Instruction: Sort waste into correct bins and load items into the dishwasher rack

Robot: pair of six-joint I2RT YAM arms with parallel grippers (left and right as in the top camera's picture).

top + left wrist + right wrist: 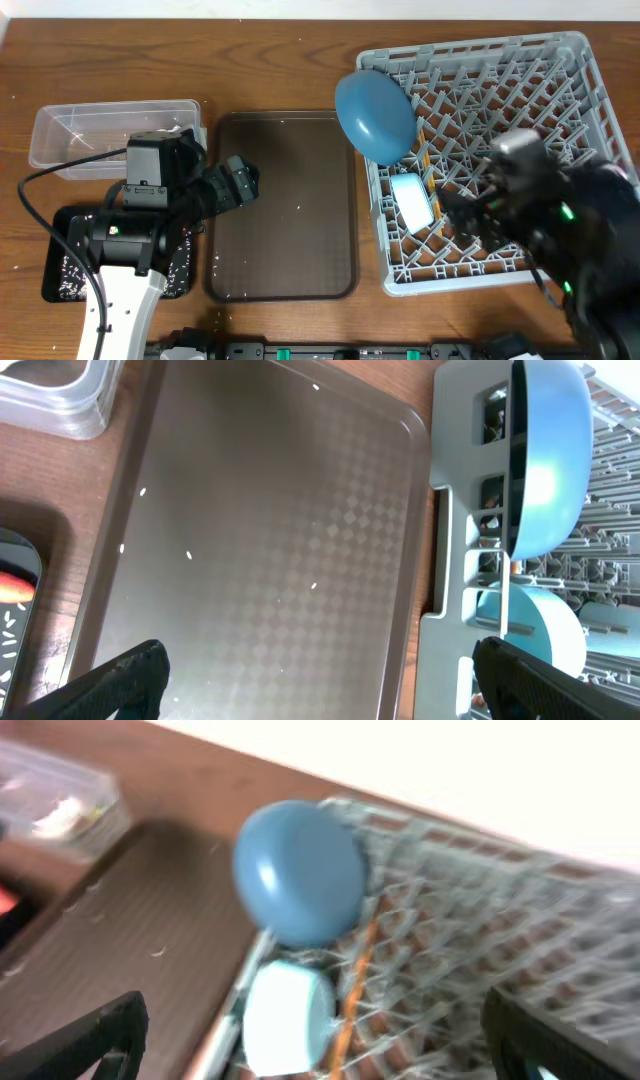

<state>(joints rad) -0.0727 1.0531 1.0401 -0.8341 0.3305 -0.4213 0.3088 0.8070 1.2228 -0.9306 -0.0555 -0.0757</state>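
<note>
The grey dishwasher rack (520,90) fills the right side. A blue bowl (375,115) stands on edge at its left wall, and a small light blue cup (412,200) lies just below it beside a thin wooden chopstick (355,980). My right gripper (460,212) hangs open over the rack near the cup (285,1020), holding nothing; its view is blurred. My left gripper (243,182) is open and empty over the brown serving tray's left part. The clear tub (110,135) holds a white tissue (55,815). The black tray (62,272) carries white specks and a carrot (15,588).
The dark brown serving tray (285,230) lies between the bins and the rack, with a few white grains on it (188,555). My left arm covers much of the black tray. The rack's left wall (450,560) stands close to the serving tray's right edge.
</note>
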